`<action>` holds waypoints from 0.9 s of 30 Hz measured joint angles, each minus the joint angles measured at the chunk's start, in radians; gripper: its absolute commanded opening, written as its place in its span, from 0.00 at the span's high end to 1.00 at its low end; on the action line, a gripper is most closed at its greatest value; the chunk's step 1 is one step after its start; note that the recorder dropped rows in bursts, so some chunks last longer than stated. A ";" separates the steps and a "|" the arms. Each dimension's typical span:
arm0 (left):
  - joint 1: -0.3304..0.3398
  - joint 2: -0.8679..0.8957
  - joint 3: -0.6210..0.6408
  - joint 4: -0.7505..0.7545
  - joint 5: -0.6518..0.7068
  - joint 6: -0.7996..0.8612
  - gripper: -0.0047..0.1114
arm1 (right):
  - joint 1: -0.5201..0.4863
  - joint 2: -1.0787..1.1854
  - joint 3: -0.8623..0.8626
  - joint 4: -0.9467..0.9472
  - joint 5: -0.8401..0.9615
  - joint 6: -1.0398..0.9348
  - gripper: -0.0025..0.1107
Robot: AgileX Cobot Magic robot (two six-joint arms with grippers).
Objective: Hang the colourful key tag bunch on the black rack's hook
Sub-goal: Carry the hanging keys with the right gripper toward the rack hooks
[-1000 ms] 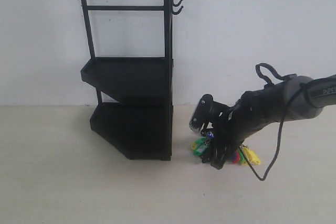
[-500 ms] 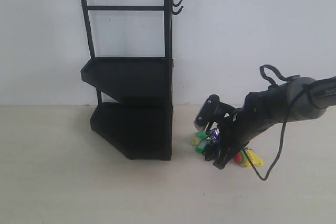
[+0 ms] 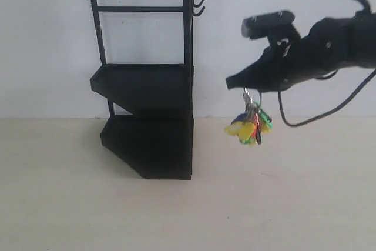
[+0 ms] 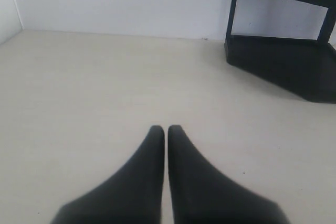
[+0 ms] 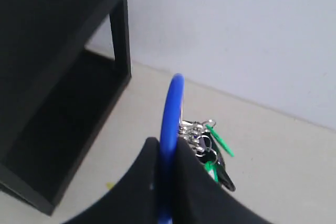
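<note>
- Since one second ago, the right gripper [image 3: 232, 80] has risen from the desk [image 3: 70, 204] and lifted the colourful key tag bunch [image 3: 249, 126] into the air.
- Its fingers pinch a blue ring [image 5: 173, 103], and the tags hang under them, clear of the desk.
- The bunch is at 3 o'clock from the black rack [image 3: 147, 86], near it but apart.
- The rack's two hooks [image 3: 198, 7] are at about 11 o'clock from this gripper, well apart.
- The left gripper [image 4: 166, 132] is pressed together above the desk.

Matt black metal rack [image 3: 144, 83], glossy plastic tags [image 3: 247, 129]
</note>
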 measured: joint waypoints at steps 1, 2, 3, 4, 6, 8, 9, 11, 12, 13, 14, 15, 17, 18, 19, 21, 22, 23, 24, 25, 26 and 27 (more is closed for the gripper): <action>0.000 0.000 0.000 0.000 0.000 0.000 0.92 | 0.000 -0.036 0.000 0.000 0.000 0.022 0.98; 0.000 0.000 0.000 0.000 0.000 0.000 0.92 | 0.000 -0.072 0.000 0.000 0.002 0.049 0.98; 0.000 0.000 0.000 0.000 0.000 0.000 0.92 | 0.000 -0.100 0.000 0.000 0.004 0.066 0.98; 0.000 0.000 0.000 0.000 0.000 0.000 0.92 | 0.000 -0.135 0.000 0.000 0.009 0.082 0.98; 0.000 0.000 0.000 0.000 0.000 0.000 0.92 | 0.000 -0.194 0.000 0.003 0.026 0.094 0.98; 0.000 0.000 0.000 0.000 0.000 0.000 0.92 | 0.000 -0.256 0.000 0.004 0.062 0.105 0.98; 0.000 0.000 0.000 0.000 0.000 0.000 0.92 | 0.000 -0.284 0.000 0.004 0.085 0.105 0.98; 0.000 0.000 0.000 0.000 0.000 0.000 0.92 | 0.000 -0.336 0.000 0.008 0.131 0.111 0.98; 0.000 0.000 0.000 0.000 0.000 0.000 0.92 | 0.000 -0.357 0.000 0.022 0.152 0.123 0.98; 0.000 0.000 0.000 0.000 0.000 0.000 0.92 | 0.002 -0.371 0.000 0.042 0.167 0.131 0.98; 0.000 0.000 0.000 0.000 0.000 0.000 0.92 | 0.010 -0.384 0.000 0.067 0.186 0.131 0.98; 0.000 0.000 0.000 0.000 0.000 0.000 0.92 | 0.022 -0.391 0.000 0.080 0.205 0.113 0.98; 0.000 0.000 0.000 0.000 0.000 0.000 0.92 | 0.055 -0.394 0.000 0.081 0.251 0.036 0.98; 0.000 0.000 0.000 0.000 0.000 0.000 0.92 | 0.075 -0.394 0.000 0.068 0.283 -0.010 0.98; 0.000 0.000 0.000 0.000 0.000 0.000 0.92 | 0.086 -0.394 0.000 0.039 0.316 -0.034 0.98; 0.000 0.000 0.000 0.000 0.000 0.000 0.92 | 0.091 -0.395 0.000 -0.032 0.351 0.001 0.98; 0.000 0.000 0.000 0.000 0.000 0.000 0.92 | 0.085 -0.398 0.000 -0.077 0.348 0.058 0.98; 0.000 0.000 0.000 0.000 0.000 0.000 0.92 | 0.078 -0.399 0.000 -0.103 0.340 0.128 0.98; 0.000 0.000 0.000 0.000 0.000 0.000 0.92 | 0.072 -0.403 0.000 -0.108 0.331 0.190 0.98; 0.000 0.000 0.000 0.000 0.000 0.000 0.92 | 0.070 -0.405 0.000 -0.096 0.325 0.220 0.98; 0.000 0.000 0.000 0.000 0.000 0.000 0.92 | 0.073 -0.405 0.000 -0.069 0.323 0.211 0.98; 0.000 0.000 0.000 0.000 0.000 0.000 0.92 | 0.081 -0.405 0.000 -0.047 0.331 0.173 0.98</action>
